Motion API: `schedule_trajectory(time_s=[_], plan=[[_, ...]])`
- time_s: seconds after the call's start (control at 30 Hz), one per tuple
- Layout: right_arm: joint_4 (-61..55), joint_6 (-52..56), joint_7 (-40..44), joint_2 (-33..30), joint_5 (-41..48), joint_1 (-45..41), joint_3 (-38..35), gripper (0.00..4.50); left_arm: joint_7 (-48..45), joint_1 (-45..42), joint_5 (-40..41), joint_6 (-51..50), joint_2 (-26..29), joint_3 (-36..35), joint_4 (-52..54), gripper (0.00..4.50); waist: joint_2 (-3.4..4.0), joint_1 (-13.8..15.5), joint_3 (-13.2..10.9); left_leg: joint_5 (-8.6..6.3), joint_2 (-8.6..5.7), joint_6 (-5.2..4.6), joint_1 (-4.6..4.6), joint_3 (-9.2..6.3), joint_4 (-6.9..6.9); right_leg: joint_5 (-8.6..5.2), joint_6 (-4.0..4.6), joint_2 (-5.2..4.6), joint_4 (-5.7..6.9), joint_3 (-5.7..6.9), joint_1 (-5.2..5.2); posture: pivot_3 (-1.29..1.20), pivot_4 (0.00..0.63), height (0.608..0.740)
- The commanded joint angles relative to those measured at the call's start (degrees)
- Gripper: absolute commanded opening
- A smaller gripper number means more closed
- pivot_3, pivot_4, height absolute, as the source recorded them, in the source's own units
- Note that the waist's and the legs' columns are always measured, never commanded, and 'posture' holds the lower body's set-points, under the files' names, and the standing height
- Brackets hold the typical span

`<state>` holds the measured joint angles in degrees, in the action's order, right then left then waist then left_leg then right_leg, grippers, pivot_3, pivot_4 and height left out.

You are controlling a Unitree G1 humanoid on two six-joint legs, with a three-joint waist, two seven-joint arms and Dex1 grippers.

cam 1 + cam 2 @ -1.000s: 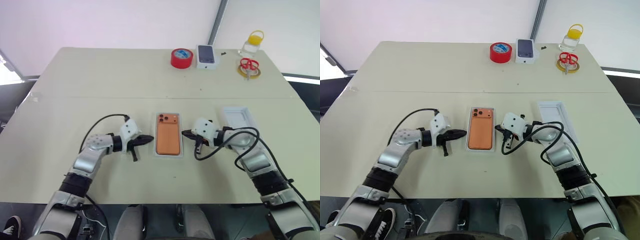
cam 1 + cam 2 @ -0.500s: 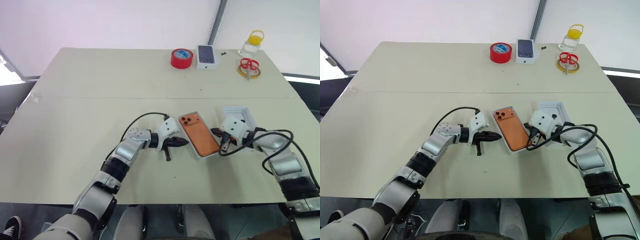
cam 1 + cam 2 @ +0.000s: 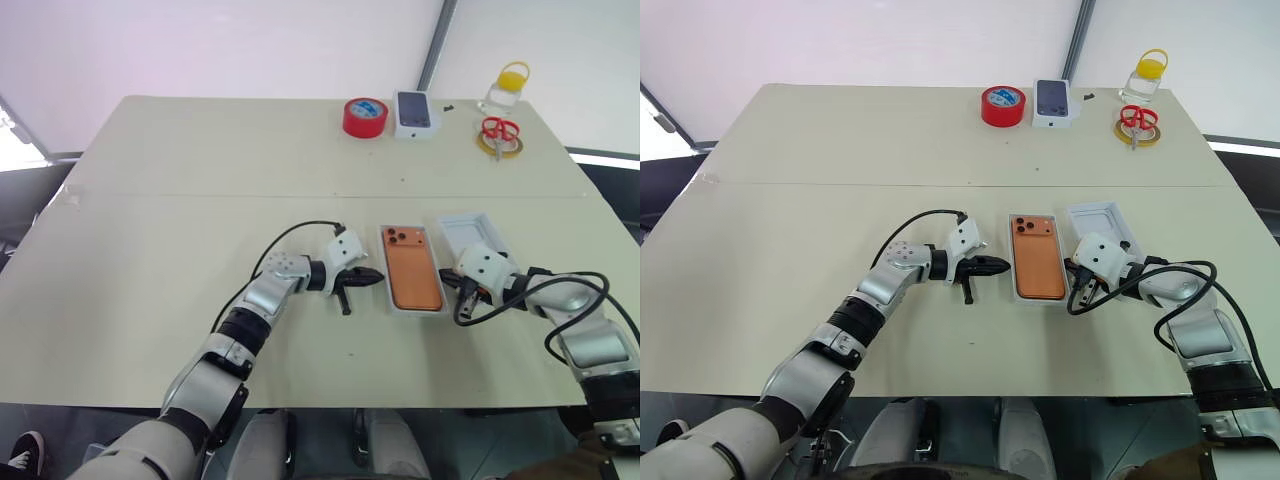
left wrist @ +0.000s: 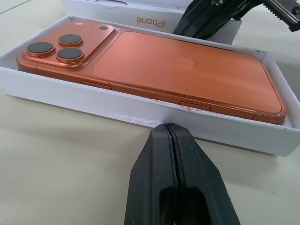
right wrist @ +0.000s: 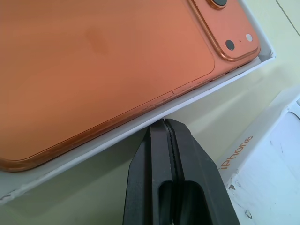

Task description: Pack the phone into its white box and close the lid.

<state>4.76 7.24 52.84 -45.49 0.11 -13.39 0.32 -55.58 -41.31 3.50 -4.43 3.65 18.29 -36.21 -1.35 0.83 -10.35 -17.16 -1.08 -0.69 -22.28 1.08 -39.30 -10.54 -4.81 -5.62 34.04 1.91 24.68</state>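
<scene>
Phone: slim orange smartphone (image 3: 1039, 256) lies in shallow white cardboard tray (image 3: 1040, 298), long axis near-far on worktop (image 3: 790, 200).
Lid: deep white box top (image 3: 1098, 222) just right of tray, beside right claw (image 3: 1077, 287).
Claws: both pressed together, empty; left claw (image 3: 1002, 265) flanks tray's left.
Judgement: right arm nearer lid.

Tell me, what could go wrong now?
The phone lies flat in the box. Both claws, left and right, are shut at the box's sides; a push might slide the box or tip it. The lid sits behind the right claw, so that arm could knock it.
</scene>
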Motion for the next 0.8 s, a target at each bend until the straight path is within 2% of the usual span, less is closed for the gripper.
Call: schedule_trajectory(time_s=[0.03,0.23,0.3,0.4,0.5,0.6,0.63,0.8], plan=[[-2.11,-1.14,0.74,0.04,0.74,-0.25,0.64,0.00,0.18,0.49,-0.01,1.47,0.39,-0.57,3.61,0.04,0.00,-0.05,0.00,0.00,0.00,0.00,0.00,0.00,0.00,0.00,0.00,0.00,0.00,0.00,0.00,0.00,0.150,0.740],[-1.71,-0.03,-2.77,0.20,1.59,-3.83,-2.60,0.00,0.52,1.74,1.90,-0.28,4.41,-3.57,9.13,0.04,0.01,-0.22,-0.01,0.00,0.04,0.00,0.00,0.03,0.01,0.00,-0.01,0.01,0.03,-0.01,0.06,0.00,0.150,0.740],[-2.40,3.78,-1.56,-0.47,4.14,-4.33,-3.95,0.00,-0.84,2.30,4.61,-5.20,5.94,-5.23,12.32,0.04,0.02,-0.18,-0.01,0.00,0.05,0.00,0.00,0.03,0.02,0.01,-0.01,0.01,0.04,-0.01,0.07,0.00,0.150,0.740],[-3.81,7.41,-1.04,-2.09,5.79,-3.25,-5.99,0.88,-1.84,3.84,5.95,-6.59,9.27,-7.05,16.60,0.92,0.02,-0.05,0.00,0.00,0.05,0.00,-0.01,0.02,0.02,0.01,-0.02,0.01,0.04,-0.01,0.07,0.00,0.150,0.740],[-6.32,8.57,-2.47,-3.43,4.83,-0.42,-7.19,2.33,-3.66,6.32,7.59,-5.73,12.87,-8.64,21.07,2.35,0.03,0.01,0.00,0.00,0.03,0.00,-0.02,0.01,0.02,0.01,-0.01,0.00,0.04,-0.01,0.07,0.00,0.150,0.740],[-9.44,10.53,-4.20,-3.92,4.92,2.50,-8.79,3.95,-5.62,9.27,9.65,-4.78,16.66,-10.88,25.09,4.00,0.03,-0.08,0.00,0.00,0.03,0.01,-0.03,0.01,0.02,0.00,0.01,-0.01,0.02,-0.03,0.06,0.00,0.150,0.740],[-11.38,14.00,-6.27,-3.10,5.60,2.63,-10.05,3.95,-6.54,10.94,10.05,-2.87,18.76,-12.17,26.58,4.46,0.04,-0.12,0.00,0.00,0.03,0.01,-0.02,0.02,0.02,0.00,0.02,-0.01,0.02,-0.04,0.06,0.00,0.150,0.740],[-17.64,30.80,-11.02,-2.91,7.17,1.19,-11.58,3.95,-11.42,15.58,16.61,0.00,23.47,-16.87,32.39,4.46,0.08,-0.14,-0.01,-0.01,0.14,0.01,-0.02,0.09,0.04,-0.06,0.12,0.02,0.07,-0.07,0.16,0.00,0.150,0.740]])
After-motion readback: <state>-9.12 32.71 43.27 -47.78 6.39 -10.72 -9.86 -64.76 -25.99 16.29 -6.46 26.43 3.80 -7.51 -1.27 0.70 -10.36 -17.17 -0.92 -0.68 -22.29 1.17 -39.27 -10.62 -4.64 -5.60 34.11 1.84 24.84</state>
